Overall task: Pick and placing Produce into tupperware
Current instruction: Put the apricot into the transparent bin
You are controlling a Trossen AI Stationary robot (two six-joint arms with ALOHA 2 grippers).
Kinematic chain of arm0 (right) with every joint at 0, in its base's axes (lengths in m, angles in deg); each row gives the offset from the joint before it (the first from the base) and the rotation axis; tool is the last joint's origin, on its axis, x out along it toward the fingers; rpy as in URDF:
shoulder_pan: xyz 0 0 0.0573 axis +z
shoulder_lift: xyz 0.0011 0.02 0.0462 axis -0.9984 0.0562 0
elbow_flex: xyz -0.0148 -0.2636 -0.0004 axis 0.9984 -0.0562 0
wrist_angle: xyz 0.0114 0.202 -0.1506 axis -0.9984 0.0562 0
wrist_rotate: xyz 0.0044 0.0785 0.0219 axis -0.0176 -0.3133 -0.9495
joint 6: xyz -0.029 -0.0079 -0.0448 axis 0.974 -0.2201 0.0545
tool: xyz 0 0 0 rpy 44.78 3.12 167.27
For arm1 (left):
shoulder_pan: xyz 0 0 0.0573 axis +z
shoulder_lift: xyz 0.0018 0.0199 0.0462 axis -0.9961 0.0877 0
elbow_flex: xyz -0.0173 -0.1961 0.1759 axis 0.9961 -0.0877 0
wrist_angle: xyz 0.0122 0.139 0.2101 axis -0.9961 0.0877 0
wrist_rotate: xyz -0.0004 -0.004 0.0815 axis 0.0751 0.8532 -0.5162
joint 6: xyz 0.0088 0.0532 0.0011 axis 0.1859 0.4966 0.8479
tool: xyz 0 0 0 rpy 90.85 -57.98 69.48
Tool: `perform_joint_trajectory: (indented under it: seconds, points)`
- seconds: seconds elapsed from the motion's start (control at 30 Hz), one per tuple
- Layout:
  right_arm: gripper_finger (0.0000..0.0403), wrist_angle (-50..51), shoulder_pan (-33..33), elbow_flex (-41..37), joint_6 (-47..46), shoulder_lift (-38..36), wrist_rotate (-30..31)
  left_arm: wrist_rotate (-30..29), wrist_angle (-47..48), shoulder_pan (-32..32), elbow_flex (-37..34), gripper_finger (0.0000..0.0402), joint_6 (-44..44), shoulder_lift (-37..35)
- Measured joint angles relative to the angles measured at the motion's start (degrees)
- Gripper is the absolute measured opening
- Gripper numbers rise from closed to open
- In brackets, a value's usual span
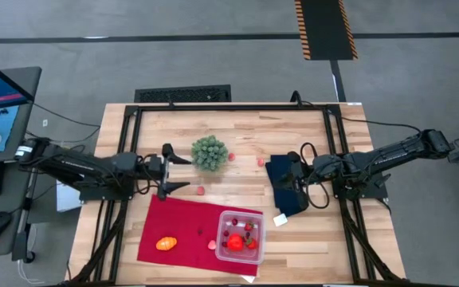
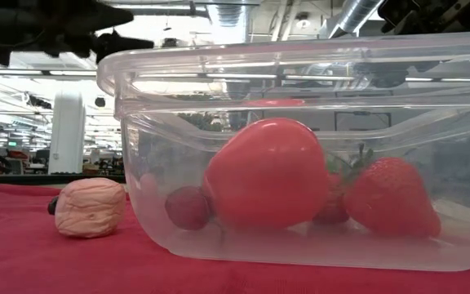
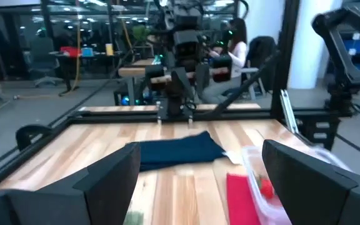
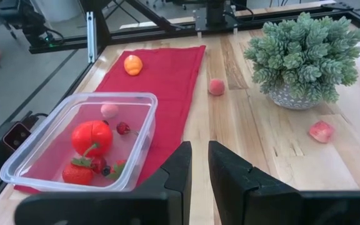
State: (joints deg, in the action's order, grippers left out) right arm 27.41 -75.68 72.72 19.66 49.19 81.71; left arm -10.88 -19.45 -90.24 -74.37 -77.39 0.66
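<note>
Left gripper [image 1: 174, 170] hangs with jaws spread wide and nothing between them, just beside the green bushy plant [image 1: 210, 152]. Right gripper [image 1: 287, 182] sits nearly closed, holding nothing, over the dark blue cloth [image 1: 287, 194].

Tupperware [image 1: 240, 237] stands on the red cloth's [image 1: 183, 223] corner, holding a tomato [image 1: 235, 241] and strawberries. Loose produce: orange piece [image 1: 166, 243] on the cloth, pink bits [image 1: 201, 190] on bare wood.

Risk, as I judge it: the tiny round bits could roll from the fingers; a low approach could snag the cloth and drag the container.

No readable writing anywhere.
</note>
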Motion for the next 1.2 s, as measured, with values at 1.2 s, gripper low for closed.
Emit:
perform_joint_trajectory:
  seconds: [1.2]
  points:
    - [0.0077,-15.29,-0.86,1.49,-9.18,0.01,0.17,-1.17,-10.27,0.24,-4.01,0.0326,8.16,-4.97]
